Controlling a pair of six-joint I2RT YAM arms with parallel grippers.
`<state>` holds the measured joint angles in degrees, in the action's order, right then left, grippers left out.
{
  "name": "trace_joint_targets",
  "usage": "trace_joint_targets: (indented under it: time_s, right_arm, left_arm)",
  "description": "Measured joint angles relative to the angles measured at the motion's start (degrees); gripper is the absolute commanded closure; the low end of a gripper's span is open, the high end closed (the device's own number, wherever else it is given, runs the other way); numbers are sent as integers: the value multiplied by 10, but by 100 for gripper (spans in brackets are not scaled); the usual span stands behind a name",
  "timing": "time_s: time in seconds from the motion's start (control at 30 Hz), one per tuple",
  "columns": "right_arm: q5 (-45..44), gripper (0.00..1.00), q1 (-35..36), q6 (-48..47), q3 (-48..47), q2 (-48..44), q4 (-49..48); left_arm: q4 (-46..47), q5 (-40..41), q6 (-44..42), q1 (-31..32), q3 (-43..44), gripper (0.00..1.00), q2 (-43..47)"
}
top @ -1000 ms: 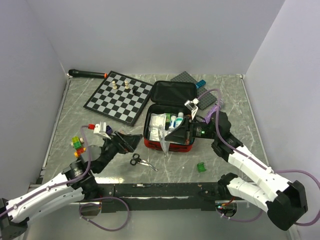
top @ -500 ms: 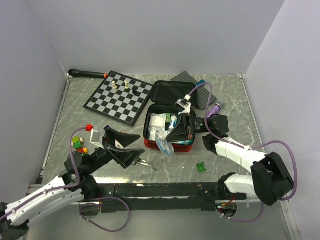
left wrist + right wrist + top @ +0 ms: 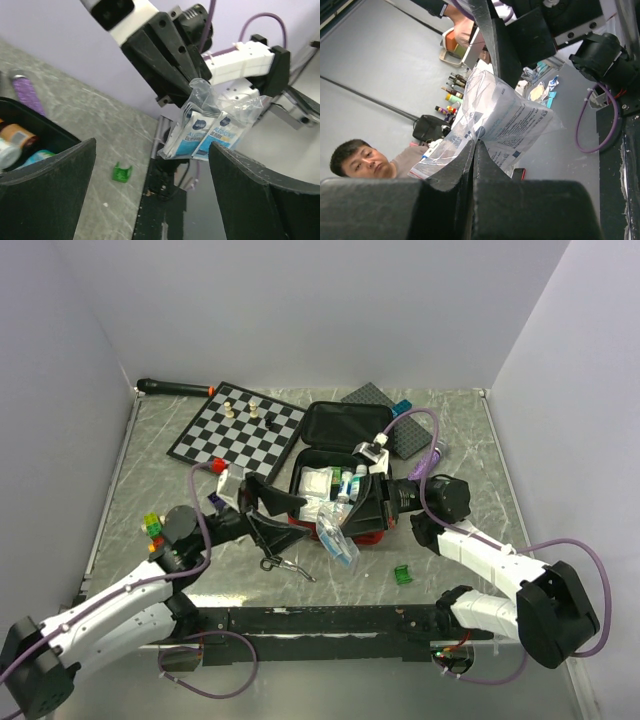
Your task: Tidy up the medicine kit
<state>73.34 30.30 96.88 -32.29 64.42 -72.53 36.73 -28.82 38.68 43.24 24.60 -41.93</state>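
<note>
The medicine kit (image 3: 372, 527), a red zip case, lies open at the middle of the table (image 3: 450, 560). Its black-lined lid (image 3: 345, 425) is thrown back toward the far wall, and white packets and small bottles (image 3: 347, 482) are packed inside. The right pincer (image 3: 338, 521) is pressed together on the top of a clear plastic bag (image 3: 336, 538) of blue-and-white sachets. The bag hangs at the case's near edge. In the right wrist view the two fingers (image 3: 520, 210) meet flat on the crumpled film.

The left pincer (image 3: 285, 523) reaches in from the left with its jaws spread wide and nothing between them. It sits just beside the case's left wall and faces the dangling bag. Its own camera shows the sachets right of centre, by the tip of the right-hand finger.

A pair of scissors (image 3: 286, 565) lies on the table just near of the left pincer. A small green block (image 3: 402, 575) sits near and to the right of the case. A black-and-white chessboard (image 3: 237, 435) with a few pieces on it lies to the far left, touching or almost touching the case's corner. Beyond it, a black rod with an orange tip (image 3: 175, 387) rests against the far wall. A grey studded plate (image 3: 405, 435) and a purple tube (image 3: 437, 452) lie to the far right of the lid. Coloured bricks (image 3: 154, 528) cluster at the left edge.
</note>
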Motion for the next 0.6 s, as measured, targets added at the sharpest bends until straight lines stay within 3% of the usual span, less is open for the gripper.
trace_joint_targets:
  time_s: [0.23, 0.6]
  right_arm:
    - [1, 100, 1, 2, 0, -3, -2]
    - [2, 100, 1, 2, 0, -3, -2]
  left_arm:
    - [101, -86, 47, -4, 17, 1, -83]
    - [195, -152, 88, -2, 26, 11, -129]
